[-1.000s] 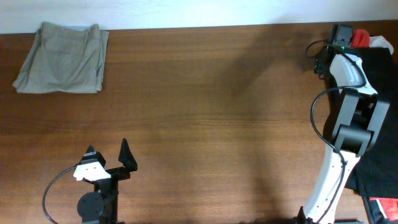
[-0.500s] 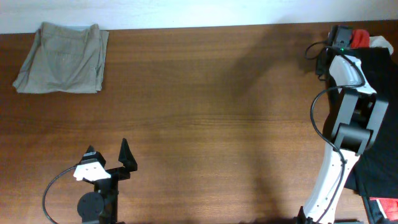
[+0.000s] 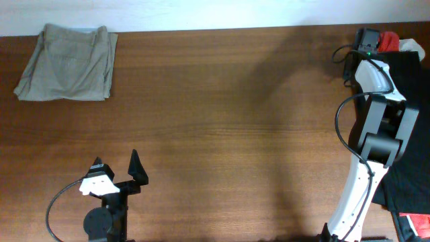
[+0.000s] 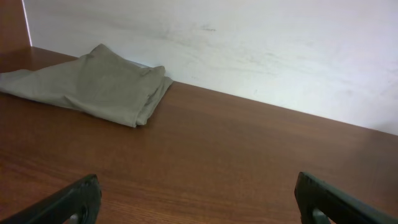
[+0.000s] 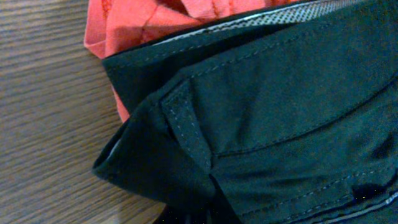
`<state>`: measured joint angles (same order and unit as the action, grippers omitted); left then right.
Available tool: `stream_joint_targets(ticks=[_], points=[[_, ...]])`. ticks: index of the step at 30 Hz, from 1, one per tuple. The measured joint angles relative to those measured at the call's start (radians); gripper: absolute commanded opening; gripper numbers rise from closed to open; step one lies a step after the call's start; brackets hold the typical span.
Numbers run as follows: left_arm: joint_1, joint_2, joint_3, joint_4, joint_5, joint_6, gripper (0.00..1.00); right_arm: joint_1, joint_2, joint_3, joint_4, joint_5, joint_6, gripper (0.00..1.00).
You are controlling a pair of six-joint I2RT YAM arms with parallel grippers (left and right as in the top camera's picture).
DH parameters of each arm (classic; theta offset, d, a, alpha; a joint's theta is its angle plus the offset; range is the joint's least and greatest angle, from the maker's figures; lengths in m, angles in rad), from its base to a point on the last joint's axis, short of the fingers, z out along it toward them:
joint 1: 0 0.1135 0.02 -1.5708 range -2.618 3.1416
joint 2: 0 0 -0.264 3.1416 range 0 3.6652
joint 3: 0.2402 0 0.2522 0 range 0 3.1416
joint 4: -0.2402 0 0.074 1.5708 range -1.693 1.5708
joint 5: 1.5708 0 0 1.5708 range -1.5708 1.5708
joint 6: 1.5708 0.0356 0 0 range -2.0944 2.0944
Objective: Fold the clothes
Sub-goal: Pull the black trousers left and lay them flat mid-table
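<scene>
A folded khaki garment (image 3: 67, 62) lies at the table's far left corner and shows ahead-left in the left wrist view (image 4: 93, 84). A pile of black clothing (image 3: 413, 114) with a red garment (image 3: 388, 40) sits at the right edge. My right gripper (image 3: 368, 35) reaches into that pile at the far right corner. In its wrist view it (image 5: 199, 216) is shut on a bunched fold of the black garment (image 5: 280, 106), with the red garment (image 5: 155, 25) just behind. My left gripper (image 3: 117, 171) is open over bare wood near the front left, nothing between its fingers (image 4: 68, 202).
A white wall (image 4: 249, 37) runs along the table's far edge. A white item (image 3: 410, 46) peeks out beside the red garment. A red-and-white object (image 3: 414, 225) lies at the front right corner beside the right arm's base.
The right wrist has barely moved, still at the clothes pile. The left arm and the khaki garment have not moved.
</scene>
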<state>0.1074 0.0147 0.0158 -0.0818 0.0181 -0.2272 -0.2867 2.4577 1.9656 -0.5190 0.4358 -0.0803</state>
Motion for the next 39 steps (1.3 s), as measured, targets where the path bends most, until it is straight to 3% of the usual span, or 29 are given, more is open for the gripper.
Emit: stream_joint_targets(ticks=[7,13,18,30,39], points=[[0.000,0.000,0.000,0.000,0.000,0.000,0.99,0.000,-0.138,0.000,-0.022,0.016,0.100,0.04],[0.000,0.000,0.000,0.000,0.000,0.000,0.99,-0.008,-0.305,0.000,-0.041,0.091,0.108,0.04],[0.000,0.000,0.000,0.000,0.000,0.000,0.99,0.043,-0.379,0.000,-0.080,0.040,0.108,0.04],[0.000,0.000,0.000,0.000,0.000,0.000,0.99,0.590,-0.407,0.000,-0.093,-0.125,0.117,0.04],[0.000,0.000,0.000,0.000,0.000,0.000,0.99,0.901,-0.324,0.000,-0.110,-0.487,0.316,0.04]])
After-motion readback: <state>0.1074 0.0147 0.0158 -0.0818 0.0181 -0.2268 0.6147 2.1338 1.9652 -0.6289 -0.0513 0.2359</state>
